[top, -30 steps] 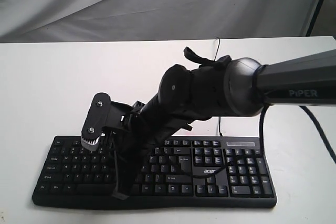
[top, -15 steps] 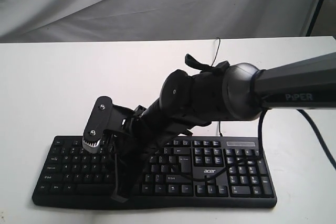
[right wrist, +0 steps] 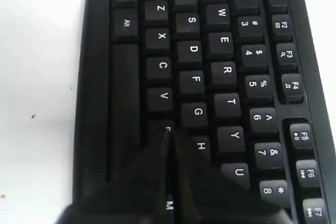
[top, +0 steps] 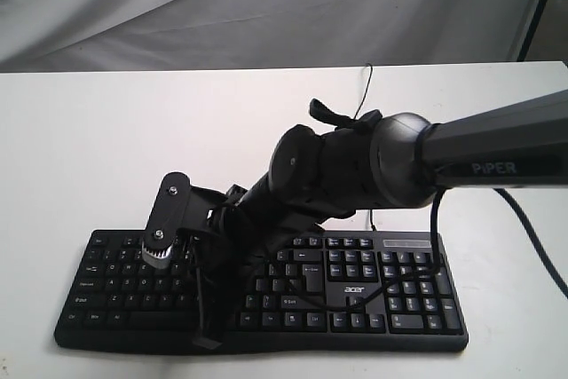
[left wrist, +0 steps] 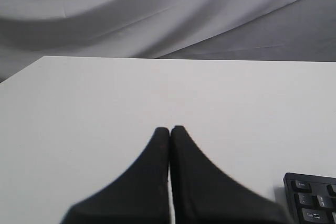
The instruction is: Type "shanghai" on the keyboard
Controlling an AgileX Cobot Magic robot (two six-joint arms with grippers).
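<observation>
Left wrist view first: my left gripper (left wrist: 169,128) has its fingers pressed together with nothing between them. It hangs over bare white table (left wrist: 105,103), with only a corner of the keyboard (left wrist: 312,203) in its view, so it is well off the keys.

Moving rightward in the exterior view, the keyboard (top: 355,295) lies flat along the near edge of the table (top: 89,148). My right gripper (top: 209,336) has reached across the middle to the letter half. Its wrist camera shows the fingers of the right gripper (right wrist: 169,132) closed on each other, gripping nothing. The tips are down among the keys just beside the H key (right wrist: 201,145) and below the G key (right wrist: 197,111). I cannot tell whether they touch a cap.

I judge the keyboard (right wrist: 210,66) to be light, stiff plastic on a smooth top, so a sideways shove would likely slide it. I should not take hold of it at all. The only contact I want is the closed tip on the middle of one cap, straight down and gentle, because the keys should give under little force. The tip looks about as broad as a cap, so an off-centre press could catch a neighbour.

Further right, the number pad (top: 413,295) is uncovered, and the thin cable (top: 366,86) runs off behind the arm.
</observation>
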